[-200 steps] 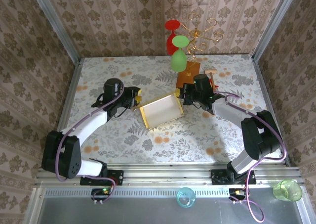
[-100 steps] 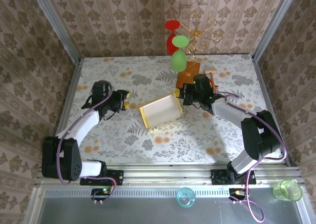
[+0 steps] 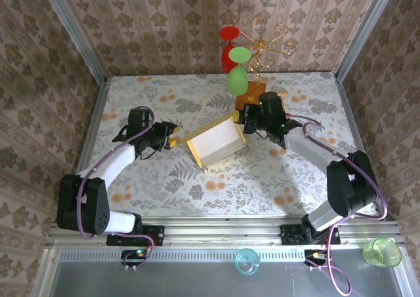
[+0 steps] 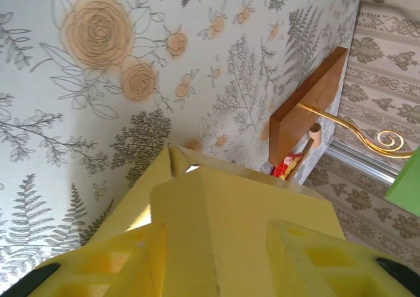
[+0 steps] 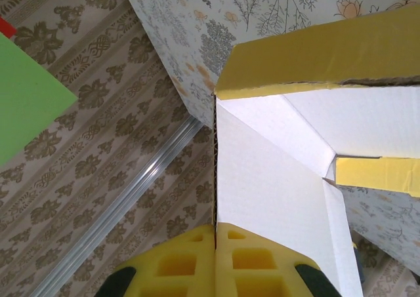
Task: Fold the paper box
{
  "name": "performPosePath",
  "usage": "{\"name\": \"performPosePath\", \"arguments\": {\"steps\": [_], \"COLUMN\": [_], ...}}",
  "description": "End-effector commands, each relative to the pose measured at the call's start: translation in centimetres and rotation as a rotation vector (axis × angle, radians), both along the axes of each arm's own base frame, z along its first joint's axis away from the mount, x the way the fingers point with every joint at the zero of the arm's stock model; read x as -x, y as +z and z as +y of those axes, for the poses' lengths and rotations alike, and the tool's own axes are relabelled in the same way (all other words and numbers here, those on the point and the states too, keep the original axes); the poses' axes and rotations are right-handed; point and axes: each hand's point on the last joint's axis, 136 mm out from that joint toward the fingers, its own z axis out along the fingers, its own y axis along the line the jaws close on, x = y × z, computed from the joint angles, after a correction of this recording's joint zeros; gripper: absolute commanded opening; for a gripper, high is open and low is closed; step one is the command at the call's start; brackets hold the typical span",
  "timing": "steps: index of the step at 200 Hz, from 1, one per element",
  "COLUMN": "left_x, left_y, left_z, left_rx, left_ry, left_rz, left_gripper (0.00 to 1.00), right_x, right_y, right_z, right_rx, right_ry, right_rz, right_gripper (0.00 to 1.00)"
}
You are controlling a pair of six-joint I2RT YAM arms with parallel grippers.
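Paper box (image 3: 216,143) mid-table, held at its right end, a gripper at each side.
I find the right gripper (image 5: 215,228) clamped on the edge of the white-lined wall. The left gripper (image 4: 216,235) has its jaws apart at the paper box's left corner, a yellow flap between the pads, contact not confirmable. Outward, the box lies on the floral table (image 3: 157,100), white inside up, just beside the wooden block (image 3: 251,95) carrying the wire stand (image 3: 266,44).

2 claws: left claw (image 3: 174,140), right claw (image 3: 241,118). 1 paper box (image 3: 215,141), 1 wooden block (image 3: 252,97), 2 glasses (image 3: 237,80), 2 cups (image 3: 247,261).
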Motion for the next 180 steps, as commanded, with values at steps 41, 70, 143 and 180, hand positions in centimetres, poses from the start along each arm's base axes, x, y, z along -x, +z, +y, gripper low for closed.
{"name": "performPosePath", "arguments": {"steps": [41,70,143,180], "left_x": [0.9,1.5,1.0,1.1], "left_y": [1.0,0.6,1.6,2.0], "left_z": [-2.5,-1.8,-3.3,-3.9], "left_rx": [0.027,0.013,0.063,0.088], "left_ry": [-0.059,-0.044,-0.047,-0.050], "left_rz": [-0.011,0.002,-0.017,-0.014], "left_gripper": [0.43,0.43,0.43,0.42], "right_x": [-0.5,-0.5,-0.7,-0.7], "right_y": [0.9,0.9,0.5,0.5], "right_z": [-0.4,-0.4,-0.2,-0.2], "right_rx": [-0.119,-0.119,-0.116,-0.120], "right_ry": [-0.099,-0.098,-0.091,-0.092], "right_rz": [0.080,0.080,0.085,0.083], "right_gripper": [0.00,0.00,0.00,0.00]}}
